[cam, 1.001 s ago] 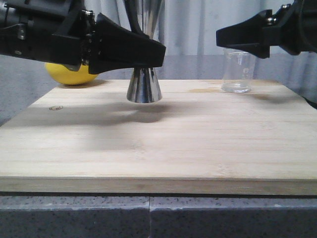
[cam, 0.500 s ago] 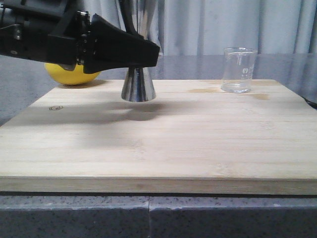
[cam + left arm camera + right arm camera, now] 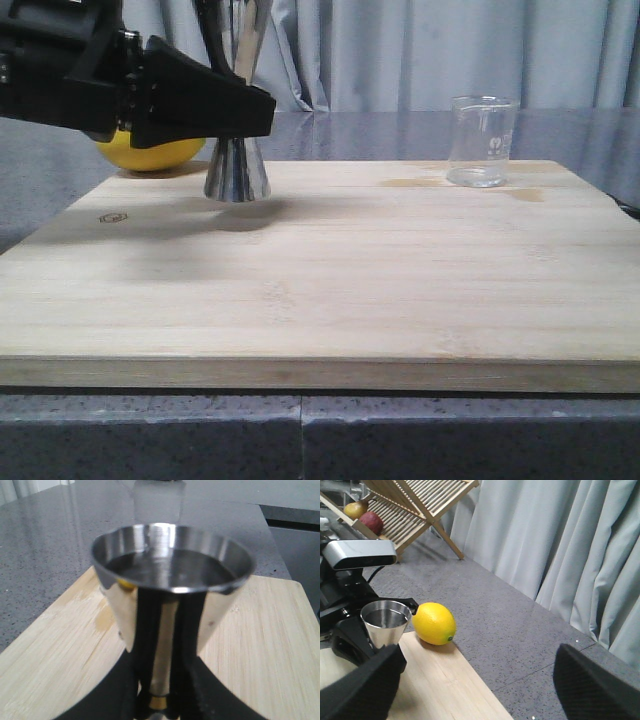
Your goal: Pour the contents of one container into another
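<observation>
The clear glass beaker stands upright at the back right of the bamboo board and looks empty, with no gripper near it. My left gripper is shut on the narrow waist of the steel jigger, which is upright at the back left of the board. In the left wrist view the jigger fills the frame, and the gripper clamps it at the gold band. Whether its base touches the board I cannot tell. My right gripper is open wide and empty, away from the board, looking toward the jigger.
A yellow lemon lies on the board at its back left corner, close to the jigger; the right wrist view shows the lemon too. A wooden rack with fruit stands farther off. Grey curtains hang behind.
My left gripper has carried the jigger leftward along the back of the board. The right gripper, seen over the beaker a second ago, has left the front view.
</observation>
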